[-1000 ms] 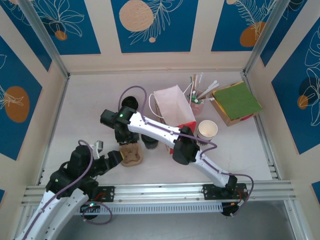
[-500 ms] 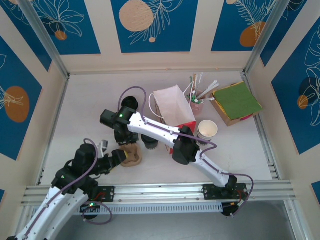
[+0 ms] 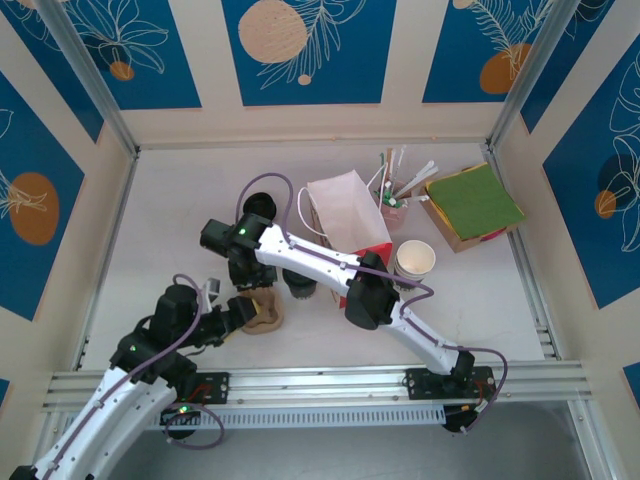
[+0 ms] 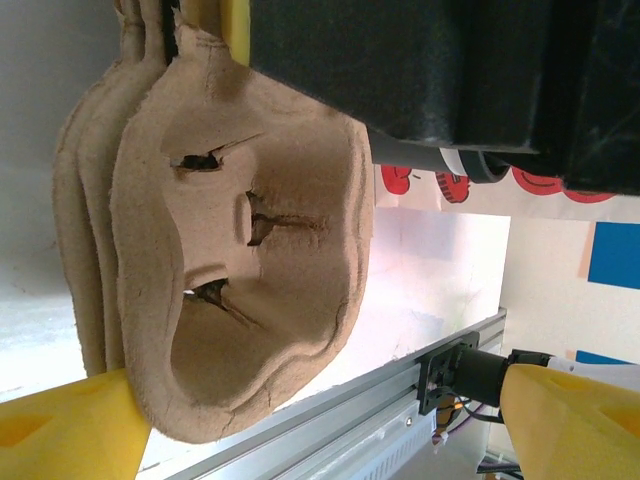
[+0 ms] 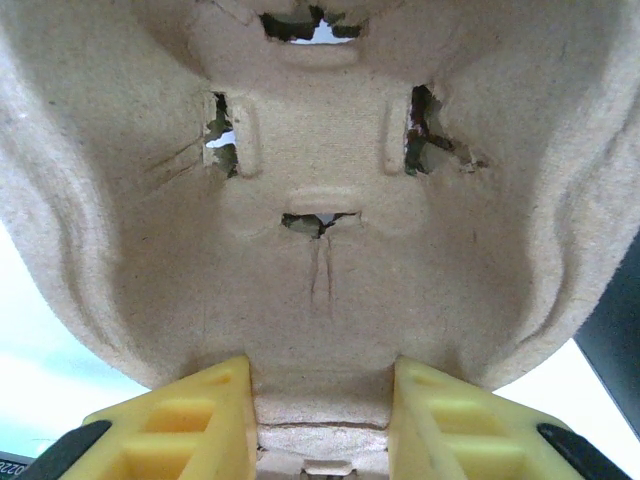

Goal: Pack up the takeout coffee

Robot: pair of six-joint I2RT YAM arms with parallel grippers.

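Watching remotely, I can read no word, brand, number or sign in any view. The red print on the white paper bag (image 4: pixel 405 185) is small pictures, not letters.

Top view bright & sharp; wrist cams backlit, glare behind, near-field soft.
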